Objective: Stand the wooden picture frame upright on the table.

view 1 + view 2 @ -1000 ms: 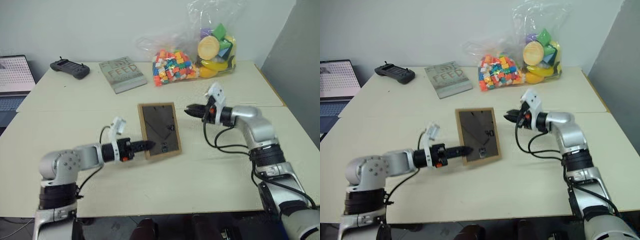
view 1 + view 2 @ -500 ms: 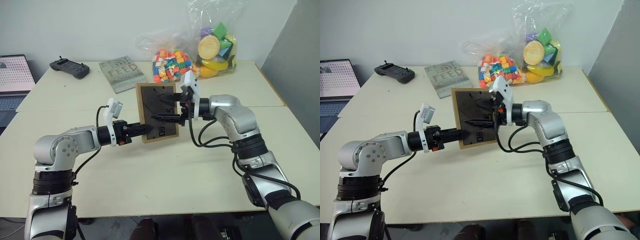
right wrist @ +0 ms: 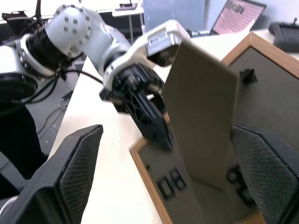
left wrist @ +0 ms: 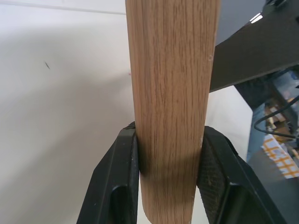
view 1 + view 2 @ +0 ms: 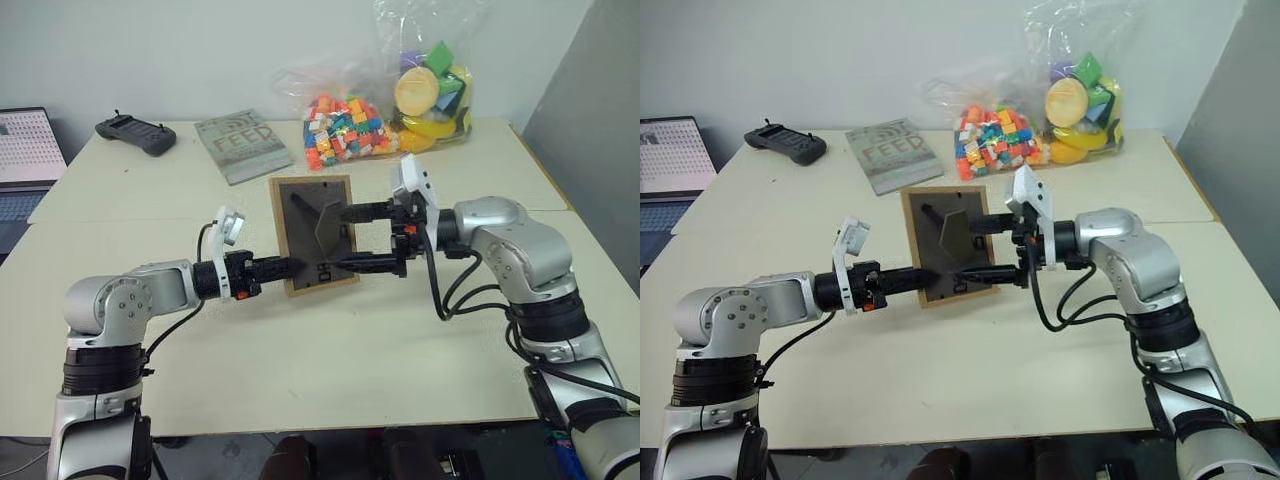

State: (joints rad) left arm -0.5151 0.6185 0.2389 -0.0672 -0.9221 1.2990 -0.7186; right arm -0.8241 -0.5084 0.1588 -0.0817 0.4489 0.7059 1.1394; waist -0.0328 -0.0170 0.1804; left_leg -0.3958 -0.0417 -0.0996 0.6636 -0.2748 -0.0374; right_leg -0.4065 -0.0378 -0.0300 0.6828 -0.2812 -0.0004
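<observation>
i see one wooden picture frame (image 5: 314,234) held up over the table (image 5: 300,370), back side facing me, stand (image 5: 330,225) folded out. my left gripper (image 5: 290,267) is clamped on the frame's lower left edge; my right gripper (image 5: 362,238) is spread wide just right of the frame, one finger either side of the stand. behind the frame sit one grey book (image 5: 243,146) and one bag of coloured blocks (image 5: 345,127).

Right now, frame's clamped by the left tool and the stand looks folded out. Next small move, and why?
Probably lower the small light-wood picture frame until its bottom edge and fold-out dark stand meet the pale cream table. The left tool is shut on the frame's edge, holding it up, dark back toward the camera. The right tool is open, its fingers either side of the stand.
</observation>
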